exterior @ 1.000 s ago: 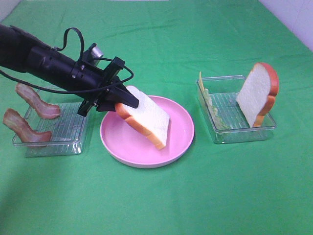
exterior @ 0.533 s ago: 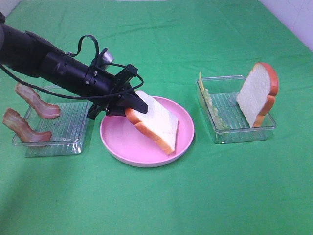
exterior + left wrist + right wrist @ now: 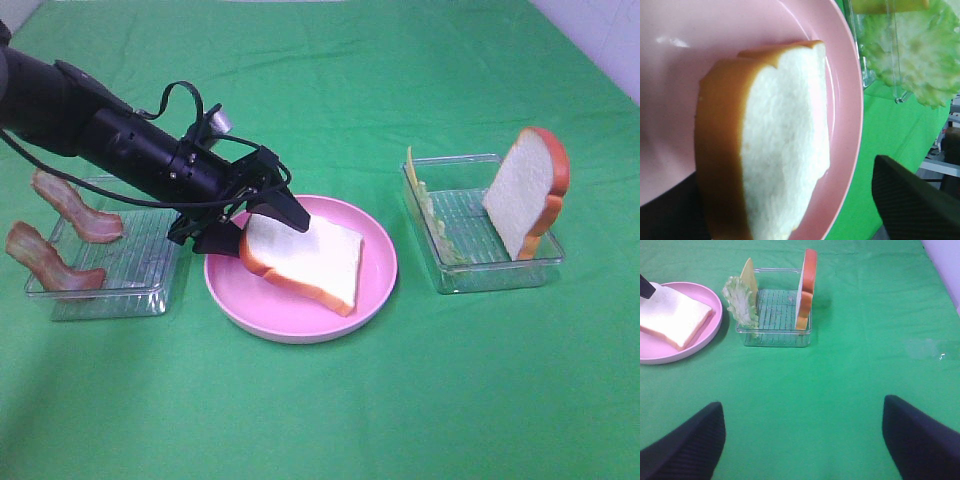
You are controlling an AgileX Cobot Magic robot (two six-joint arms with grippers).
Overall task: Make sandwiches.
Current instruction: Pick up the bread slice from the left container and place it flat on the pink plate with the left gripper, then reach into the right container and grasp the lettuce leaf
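The right gripper (image 3: 802,440) is outside the high view. Its own camera catches only two dark fingertips at the frame's corners, spread wide with nothing but green cloth (image 3: 850,370) between them.

The left gripper (image 3: 252,232) hangs over the far-left side of the pink plate (image 3: 300,330), and its arm covers part of the left tray (image 3: 120,290). Its fingers are apart on either side of the crust end of a bread slice (image 3: 305,258). From the wrist, one finger (image 3: 910,200) stands clear of the slice. The other is only a dark blur at the frame's edge, so whether it touches the crust cannot be told.

The slice lies in the plate with its white face up, its far corner close to the right rim. Whether the crust end rests flat or is propped on the rim is unclear.

In the left tray a far bacon strip (image 3: 75,208) and a near bacon strip (image 3: 45,260) stick out past its left wall. In the right tray (image 3: 775,337) a second bread slice (image 3: 520,195) stands upright against the outer end. Lettuce (image 3: 742,302) and cheese (image 3: 749,275) stand at the end nearer the plate and are seen almost edge-on from above.

Open cloth lies between the plate and the right tray and across the whole front of the table.
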